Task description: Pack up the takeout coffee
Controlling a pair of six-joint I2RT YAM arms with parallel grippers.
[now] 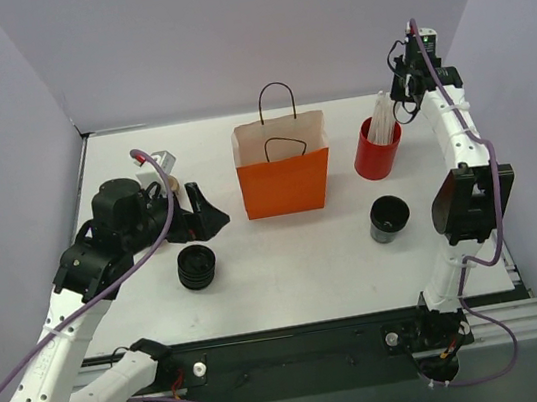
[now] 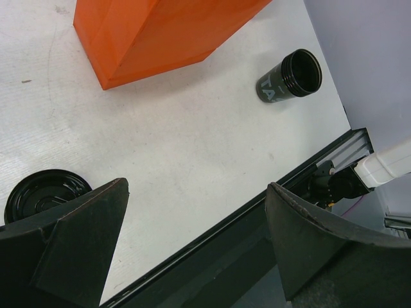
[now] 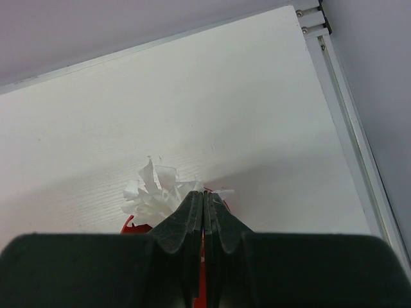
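Your R gripper (image 3: pixel 203 194) is pinched shut atop the straws (image 3: pixel 149 192) in the red cup (image 1: pixel 378 154); can't tell if one's caught. Lift straight up, slowly. L gripper (image 2: pixel 197 187) gapes wide, empty. The coffee cup (image 1: pixel 389 218) stands upright near the orange bag (image 1: pixel 285 173), front-right, not yet packed.

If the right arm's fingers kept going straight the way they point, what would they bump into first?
Most likely the white straws in the red cup, just beyond the shut fingers; depth is unclear.

Bright, even overhead light; soft shadows, sharp focus.
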